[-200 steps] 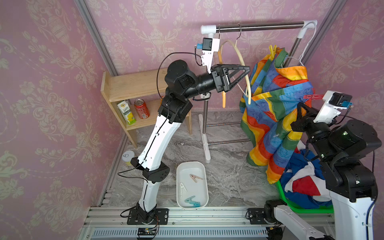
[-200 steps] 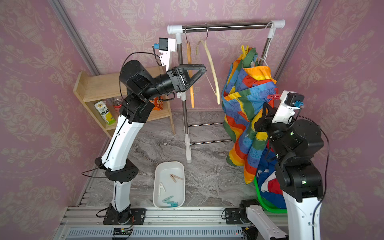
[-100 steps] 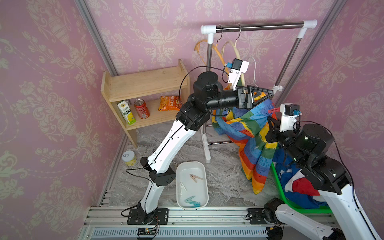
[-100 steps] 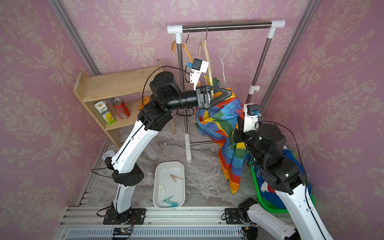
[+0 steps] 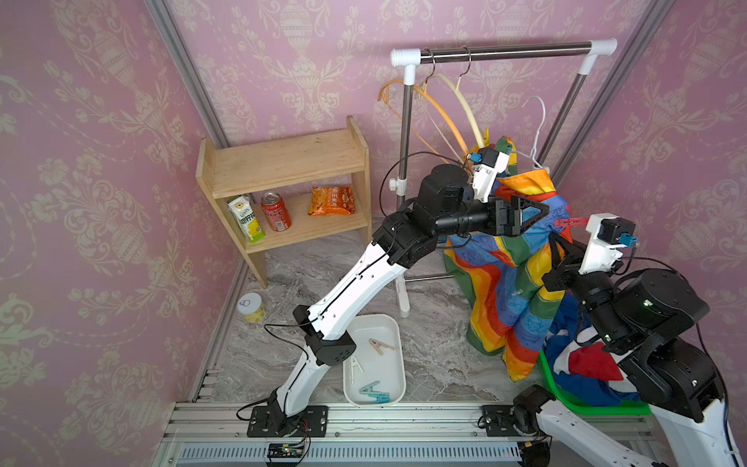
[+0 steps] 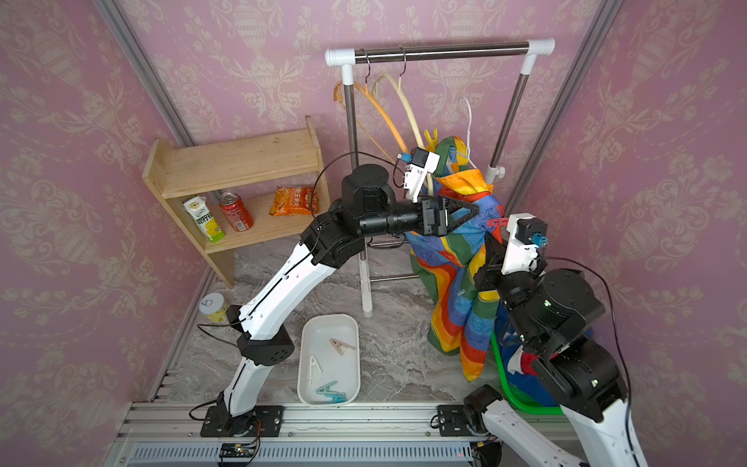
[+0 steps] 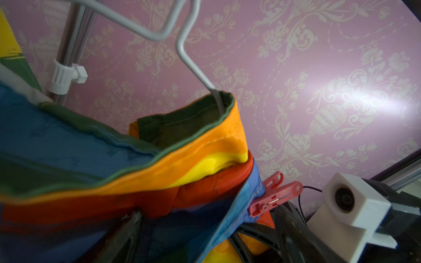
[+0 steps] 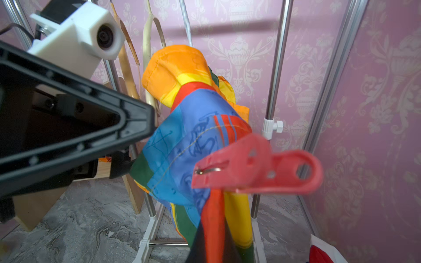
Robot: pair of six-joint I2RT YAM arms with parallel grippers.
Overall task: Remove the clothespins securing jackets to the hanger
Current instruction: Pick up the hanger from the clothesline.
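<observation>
The rainbow patchwork jacket (image 5: 505,275) hangs on a white wire hanger (image 5: 537,121) whose hook is below the rail. A red clothespin (image 5: 570,221) (image 8: 255,168) grips its blue shoulder edge, and a yellow clothespin (image 6: 431,137) stands at its top. My left gripper (image 5: 541,212) (image 7: 196,246) is open, its fingers either side of the shoulder fabric, just beside the red pin. My right gripper (image 5: 553,239) (image 8: 209,257) is shut on the jacket's folds below that pin. A blue, red and white jacket (image 5: 586,364) lies in the green basket (image 5: 549,380).
A white tray (image 5: 394,323) on the floor holds beige-pink (image 5: 380,345), white (image 5: 355,366) and teal (image 5: 374,392) clothespins. Two empty wooden hangers (image 5: 444,117) hang on the steel rack (image 5: 505,50). A wooden shelf (image 5: 283,161) holds a carton, can and snack bag; a yellow can (image 5: 250,307) stands by it.
The rainbow jacket and its hanger have come down off the rail. My left gripper moved from the empty hangers over to the jacket's shoulder. My right arm has shifted with the jacket.
</observation>
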